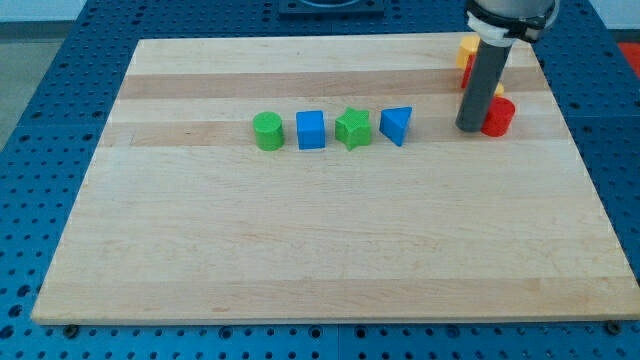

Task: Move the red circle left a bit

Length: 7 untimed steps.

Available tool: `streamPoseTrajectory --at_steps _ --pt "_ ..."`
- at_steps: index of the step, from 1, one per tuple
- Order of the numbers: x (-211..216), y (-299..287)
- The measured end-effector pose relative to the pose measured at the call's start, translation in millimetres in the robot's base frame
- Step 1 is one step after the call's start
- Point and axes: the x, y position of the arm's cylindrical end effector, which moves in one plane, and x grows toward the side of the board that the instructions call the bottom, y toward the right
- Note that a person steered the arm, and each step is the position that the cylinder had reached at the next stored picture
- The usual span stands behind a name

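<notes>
Red circle [497, 117] sits partly hidden behind my tip [469, 128].

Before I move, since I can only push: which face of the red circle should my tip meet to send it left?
Its right-hand wall, pushing toward the view's left. The red circle is a low upright cylinder, so aim through its middle or it may slip aside. My tip now stands against its left side, so it would first have to go around.

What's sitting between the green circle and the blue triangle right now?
In the camera view, a blue cube and a green star lie between the green circle and the blue triangle, all in one row.
</notes>
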Motion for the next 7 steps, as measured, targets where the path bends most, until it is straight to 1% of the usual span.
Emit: streamPoseTrajectory --at_steps 1,2,3,4,5,7 --pt "29 -3" --pt "48 45" --pt "36 106" --pt "-7 112" --pt "-20 106" --pt "-17 92"
